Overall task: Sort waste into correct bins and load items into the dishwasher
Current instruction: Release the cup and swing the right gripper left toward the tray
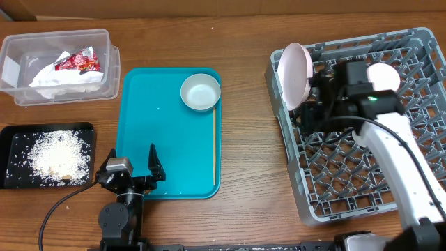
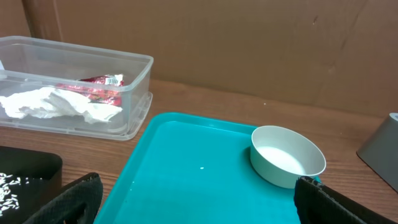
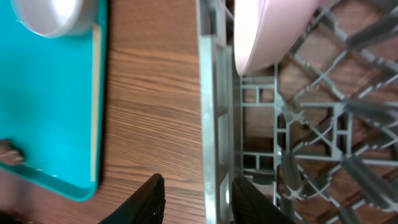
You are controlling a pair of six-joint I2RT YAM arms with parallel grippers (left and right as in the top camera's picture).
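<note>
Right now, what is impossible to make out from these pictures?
Overhead: the right hand is hidden under its own wrist, so contact with the pink plate is unclear.
Right wrist: the top edge cuts off that plate and the white bowl.
Left wrist: the bottom-left corner cuts off the black tray and its rice.

No text is reading clearly anywhere. Red snack wrapper (image 2: 93, 90), lying inside the clear tub (image 2: 140, 93), is showing a small white printed patch (image 2: 114, 79) at its upper edge, too blurred to read.
</note>
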